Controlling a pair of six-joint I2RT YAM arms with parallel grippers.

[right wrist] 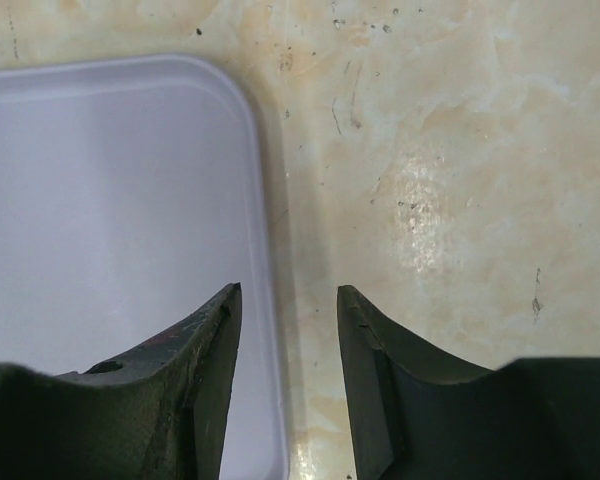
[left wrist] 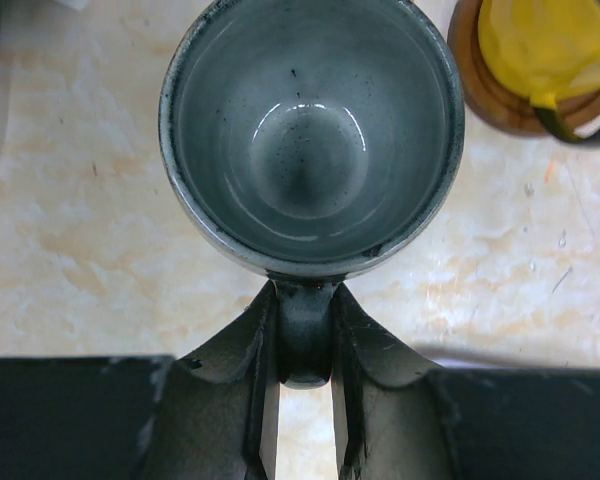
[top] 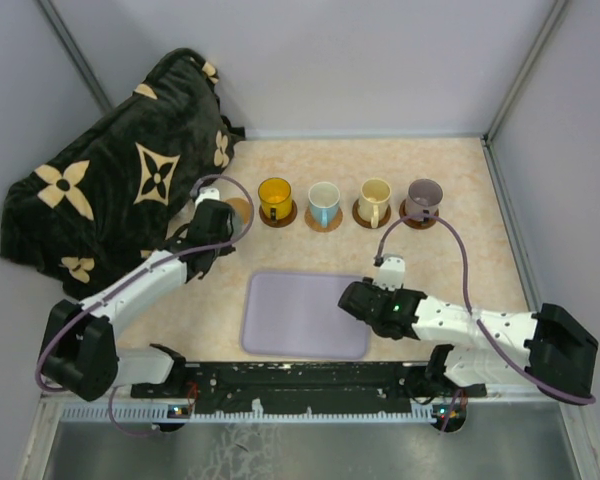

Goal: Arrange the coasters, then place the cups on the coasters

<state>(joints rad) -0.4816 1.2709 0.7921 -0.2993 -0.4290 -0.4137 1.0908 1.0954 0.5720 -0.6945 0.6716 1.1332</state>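
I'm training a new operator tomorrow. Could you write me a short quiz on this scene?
1. True or false: the right gripper holds a cup.
2. How many cups stand on coasters with no gripper on them? A) three B) four C) five
3. By which part does the left gripper grip the grey-green cup?

Key:
1. False. Its jaws are apart and empty, over the edge of the tray.
2. B. They are the yellow cup, light blue cup, cream cup and purple cup.
3. The handle.
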